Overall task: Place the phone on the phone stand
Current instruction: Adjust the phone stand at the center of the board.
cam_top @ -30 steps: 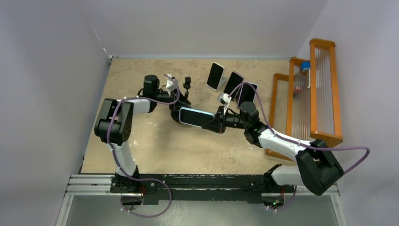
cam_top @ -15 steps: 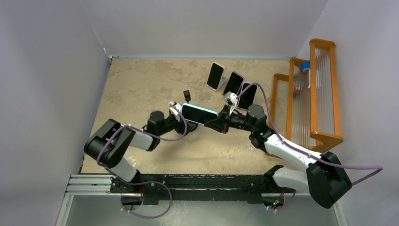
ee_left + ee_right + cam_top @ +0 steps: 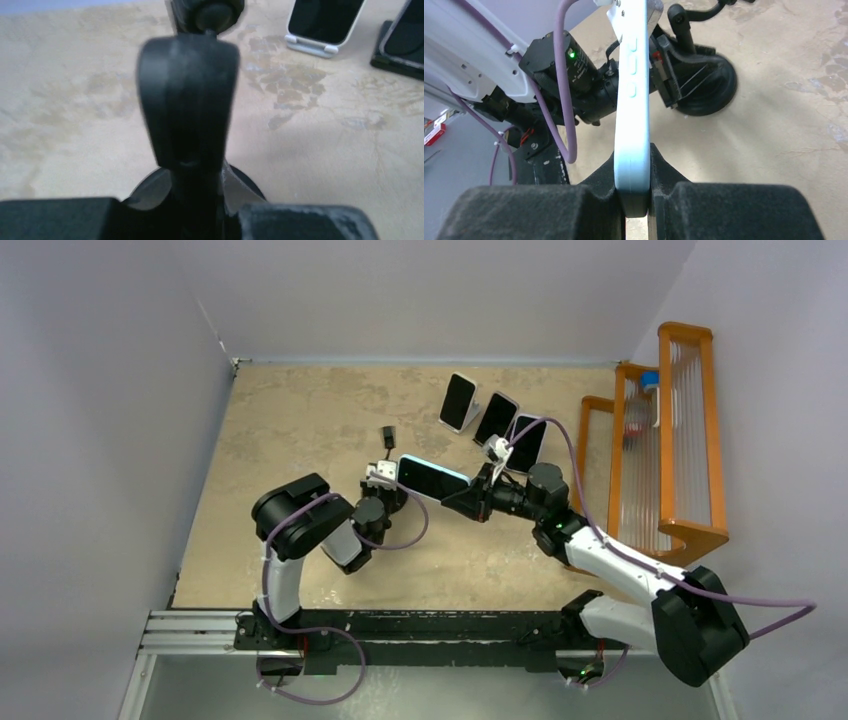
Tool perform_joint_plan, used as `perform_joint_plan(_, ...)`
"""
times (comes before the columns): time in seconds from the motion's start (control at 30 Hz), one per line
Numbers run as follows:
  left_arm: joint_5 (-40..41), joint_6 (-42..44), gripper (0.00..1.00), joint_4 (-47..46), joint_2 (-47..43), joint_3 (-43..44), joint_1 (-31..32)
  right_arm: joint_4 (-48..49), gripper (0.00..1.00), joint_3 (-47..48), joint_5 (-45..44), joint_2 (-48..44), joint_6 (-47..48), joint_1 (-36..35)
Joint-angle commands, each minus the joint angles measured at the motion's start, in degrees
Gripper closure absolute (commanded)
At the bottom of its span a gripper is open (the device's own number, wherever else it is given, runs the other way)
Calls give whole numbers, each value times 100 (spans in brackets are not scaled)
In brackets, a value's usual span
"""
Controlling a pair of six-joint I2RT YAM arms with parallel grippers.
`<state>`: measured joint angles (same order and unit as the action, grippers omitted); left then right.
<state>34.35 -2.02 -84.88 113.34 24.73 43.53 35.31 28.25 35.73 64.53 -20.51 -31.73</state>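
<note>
1. Phone (image 3: 631,100) is off the counter (image 3: 290,410), edge-up, pinched tight in the right end effector (image 3: 636,187); its far end is near the phone stand (image 3: 706,85).
2. Left end effector (image 3: 195,215) is clamped on the stand; bare counter lies beyond it.
3. Left arm is folded, right arm outstretched.

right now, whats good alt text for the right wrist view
The right gripper clamps a pale blue phone edge-on, its side buttons facing the camera as it rises up the middle of the frame. Behind it are the left arm, white and black with a purple cable, and the round black base of the phone stand on a sandy table.
</note>
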Motion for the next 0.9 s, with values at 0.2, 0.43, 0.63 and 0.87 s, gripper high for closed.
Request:
perform_joint_plan(0.2,-3558,-147,100,-858,-1242,-523,-1226,384,100,-33,-234,-738,25,-115)
perform_joint_plan(0.43,-10007,36,100,2493,-1422,899,-3464,758,100,-242,-520,-1015,-122,-115)
perform_joint_plan(0.63,-12418,667,92,4892,-2,2935,-3571,687,100,-133,-535,-1038,-64,-115)
perform_joint_plan(0.87,-10320,-70,68,3843,92,2600,-3535,679,100,-130,-765,-1161,48,-106)
